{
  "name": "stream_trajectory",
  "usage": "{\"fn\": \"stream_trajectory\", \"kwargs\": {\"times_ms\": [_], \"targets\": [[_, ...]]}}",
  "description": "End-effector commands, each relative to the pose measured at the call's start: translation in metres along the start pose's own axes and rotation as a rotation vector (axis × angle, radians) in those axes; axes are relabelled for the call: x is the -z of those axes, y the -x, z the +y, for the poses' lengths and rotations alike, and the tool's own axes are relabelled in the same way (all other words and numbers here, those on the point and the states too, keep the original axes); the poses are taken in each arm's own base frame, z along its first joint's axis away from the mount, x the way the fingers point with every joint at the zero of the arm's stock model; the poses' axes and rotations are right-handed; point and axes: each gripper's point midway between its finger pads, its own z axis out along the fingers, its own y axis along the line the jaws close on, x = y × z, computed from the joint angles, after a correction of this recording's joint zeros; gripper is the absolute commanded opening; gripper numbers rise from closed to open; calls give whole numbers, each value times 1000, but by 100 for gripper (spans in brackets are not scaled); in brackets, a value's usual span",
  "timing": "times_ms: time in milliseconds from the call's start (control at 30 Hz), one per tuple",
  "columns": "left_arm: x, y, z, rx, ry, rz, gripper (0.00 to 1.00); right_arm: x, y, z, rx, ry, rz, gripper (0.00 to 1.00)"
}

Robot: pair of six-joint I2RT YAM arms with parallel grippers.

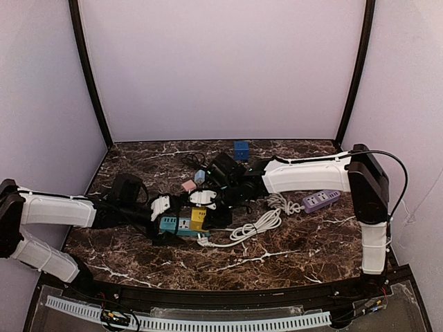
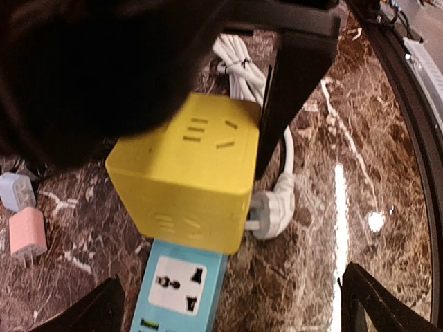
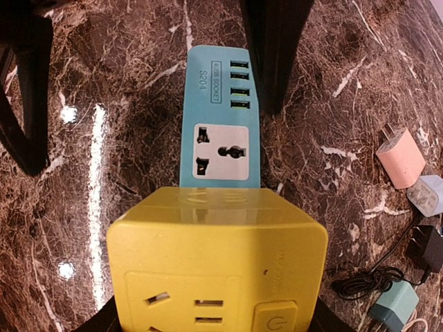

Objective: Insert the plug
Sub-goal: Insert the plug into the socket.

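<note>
The right end effector point(image 3: 216, 317) is half open and grips the yellow cube point(image 2: 183, 173), one finger on each side. The cube sits over one end of the blue strip point(image 3: 220, 131) on the surface point(image 2: 325, 173). The white plug point(image 2: 271, 207) lies on the surface beside the strip, with a bit of metal pin showing. Its cord point(image 1: 256, 225) lies in loops nearby. The left end effector point(image 2: 234, 283) is wide open and holds nothing.
</note>
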Motion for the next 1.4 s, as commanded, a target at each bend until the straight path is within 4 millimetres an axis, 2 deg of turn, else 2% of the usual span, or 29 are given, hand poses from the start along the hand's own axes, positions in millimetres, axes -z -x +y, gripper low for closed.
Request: {"fn": "stream_trajectory", "kwargs": {"times_ms": [0,133,300,433,500,567,733,833,933,1100,1167,1233,1300,1333,1367], "targets": [[-6,41,7,45,-8,-261,99,-21,-45,20,-11,77,145,0],[-19,33,11,90,-8,-298,99,-16,-40,21,-3,85,115,0],[-25,32,23,68,-2,-336,99,-17,-40,23,-5,114,97,0],[-25,28,22,84,-78,-357,97,-15,-36,24,2,133,70,0],[-25,25,20,80,-96,-363,94,-13,-33,24,7,137,54,0],[-26,25,20,69,-95,-374,85,-12,-33,23,13,136,52,0],[-29,36,28,14,-96,-415,72,-13,-34,23,21,138,54,0],[-34,35,29,5,-108,-414,78,-12,-36,22,19,137,56,0],[-37,36,29,1,-117,-419,78,-13,-35,24,14,146,53,0],[-45,31,23,-25,-143,-410,55,-12,-35,23,9,142,52,0],[-47,29,21,-32,-149,-404,44,-11,-34,22,9,141,48,0],[-48,27,19,-29,-154,-400,26,-11,-33,22,6,146,45,0],[-49,26,16,-29,-160,-398,14,-11,-30,21,2,143,39,1],[-49,26,16,-29,-158,-396,4,-11,-29,20,-2,140,34,5],[-49,25,15,-25,-158,-393,2,-10,-26,19,-7,136,26,12]]}}
